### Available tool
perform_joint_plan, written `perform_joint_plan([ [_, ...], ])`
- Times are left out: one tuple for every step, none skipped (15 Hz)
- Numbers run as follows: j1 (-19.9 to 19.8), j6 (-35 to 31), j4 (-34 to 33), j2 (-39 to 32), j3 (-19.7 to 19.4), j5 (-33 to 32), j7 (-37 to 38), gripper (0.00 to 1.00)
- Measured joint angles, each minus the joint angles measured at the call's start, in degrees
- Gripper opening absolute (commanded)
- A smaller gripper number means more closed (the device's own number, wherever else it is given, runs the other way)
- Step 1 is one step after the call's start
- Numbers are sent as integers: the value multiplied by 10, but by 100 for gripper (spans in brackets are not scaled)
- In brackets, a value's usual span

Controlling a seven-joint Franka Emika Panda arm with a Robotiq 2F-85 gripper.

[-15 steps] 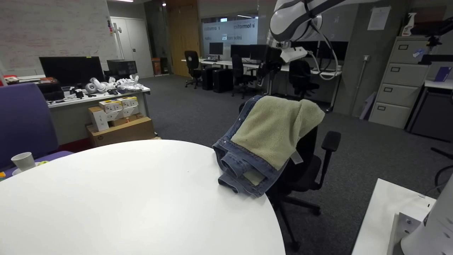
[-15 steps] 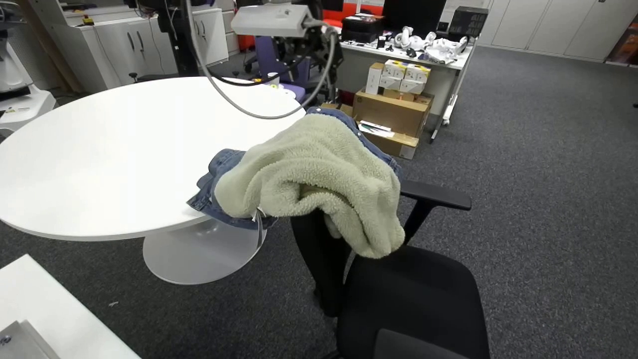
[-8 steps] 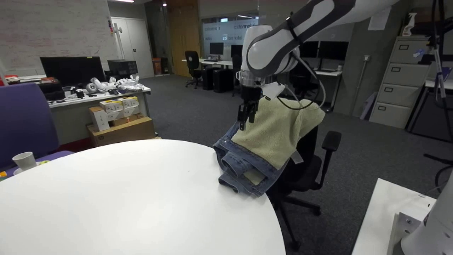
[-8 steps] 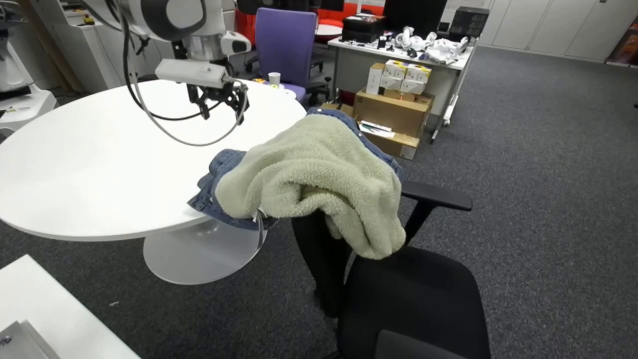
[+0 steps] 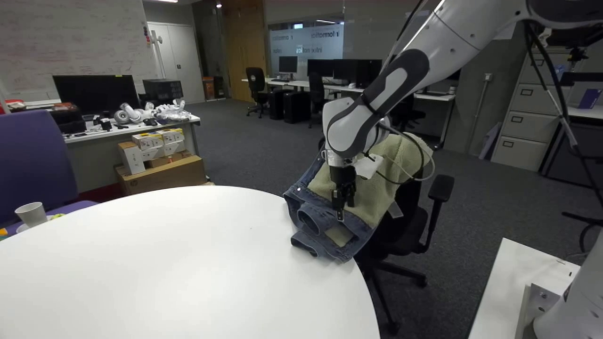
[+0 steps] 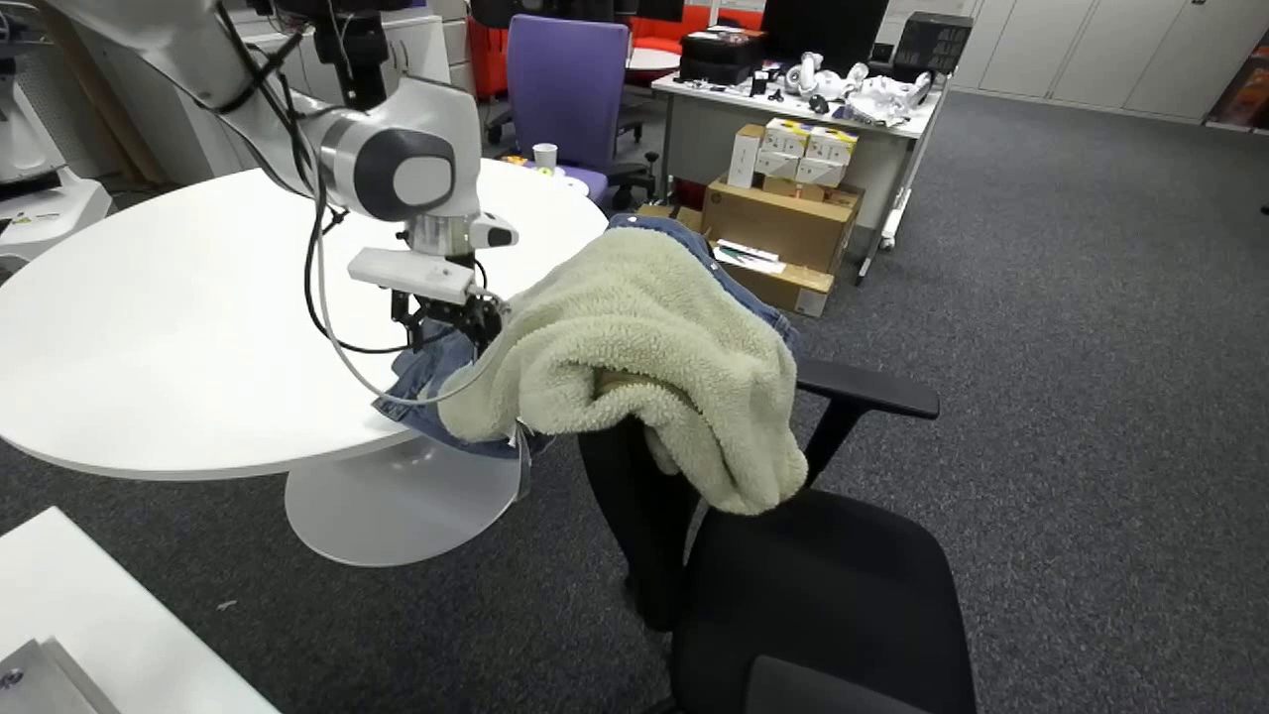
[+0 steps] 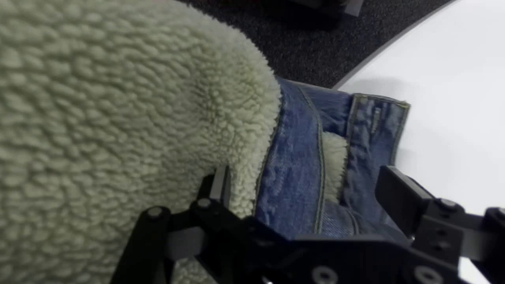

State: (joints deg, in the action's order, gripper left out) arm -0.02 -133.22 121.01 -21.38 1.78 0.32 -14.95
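Gripper (image 7: 309, 185), spread wide and pinching nothing, just over a fleece-lined denim jacket (image 6: 634, 337) (hard to tell, if touching the fleece (image 7: 138, 118) or not). Probably soft, limp, moderately heavy, hardly slippery, not fragile. Best to take hold at the stitched denim band (image 7: 296, 165), seemingly firmer. Draped over a black chair (image 6: 813, 595), with one end reaching over the white round table (image 5: 188, 263).

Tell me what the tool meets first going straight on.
Probably the fleece-lined garment, whose denim band shows between the jaws of the open tool in the wrist view; depth is unclear.
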Motion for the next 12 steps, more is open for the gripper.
perform_joint_plan([
  [-8, -5, -1, -9, -7, -1, -5, 100],
  [-16, -8, -2, -15, -12, -1, -9, 100],
  [-24, -11, -3, -18, -18, -1, -12, 100],
  [-32, -16, -3, -20, -22, -2, -14, 100],
  [-39, -21, -3, -20, -27, -4, -14, 100],
  [-43, -26, -4, -20, -33, -9, -14, 100],
  [-46, -31, -4, -20, -39, -18, -13, 100],
  [-47, -37, -4, -20, -47, -29, -10, 100],
  [-47, -43, -4, -20, -56, -43, -3, 100],
  [-46, -48, -4, -20, -65, -56, 8, 100],
  [-46, -51, -4, -20, -72, -68, 20, 100],
  [-46, -54, -3, -21, -78, -78, 33, 100],
])
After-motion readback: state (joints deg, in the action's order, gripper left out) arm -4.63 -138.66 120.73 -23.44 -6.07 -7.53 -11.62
